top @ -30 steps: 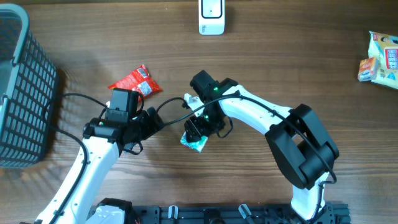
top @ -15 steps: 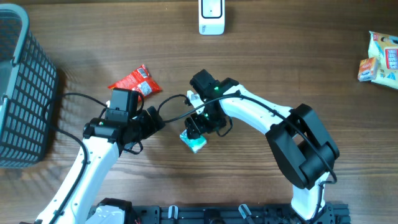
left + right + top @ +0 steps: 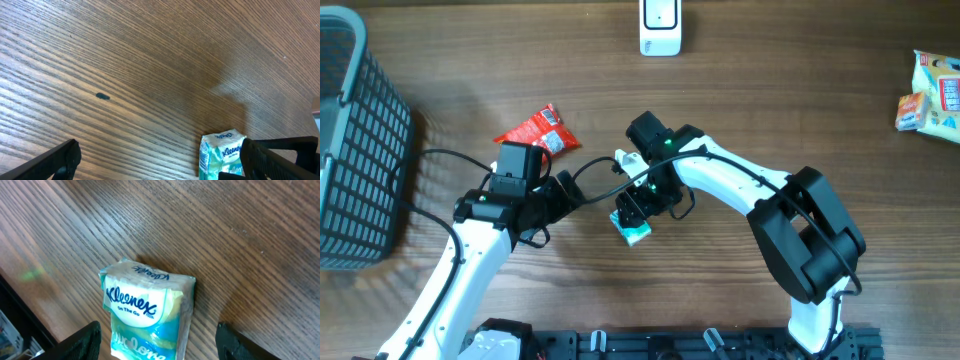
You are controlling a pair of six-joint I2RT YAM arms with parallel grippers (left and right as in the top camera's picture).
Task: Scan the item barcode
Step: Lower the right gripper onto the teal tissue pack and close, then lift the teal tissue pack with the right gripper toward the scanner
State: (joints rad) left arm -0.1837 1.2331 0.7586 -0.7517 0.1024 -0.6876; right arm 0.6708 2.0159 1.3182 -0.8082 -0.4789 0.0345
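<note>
**On the table short of the scanner, a tissue pack sits between spread fingers**

Toward the robot from the scanner (image 3: pixel 660 27), and well apart from it, the tissue pack (image 3: pixel 632 229) lies on the wooden table (image 3: pixel 820 80), its printed brand face turned upward. The right gripper (image 3: pixel 638 215) hangs directly over the pack, also on the robot's side of the scanner. In the right wrist view its jaws stand spread on either side of the pack (image 3: pixel 145 315). Bare wood shows between the pack and one finger (image 3: pixel 235 340), while the other finger sits close to the wrapper; contact there cannot be told. Nothing is clamped.

Further to the left of the scanner than the pack, the left gripper (image 3: pixel 582 185) points toward the pack, its jaws spread wide and empty. Its wrist view shows the pack (image 3: pixel 220 155) just beside one finger (image 3: pixel 280 155).

A red packet (image 3: pixel 535 132) lies left of the scanner and nearer the robot. A dark mesh basket (image 3: pixel 360 150) stands far to the scanner's left, and some snack packets (image 3: pixel 932 92) lie far to its right.
</note>
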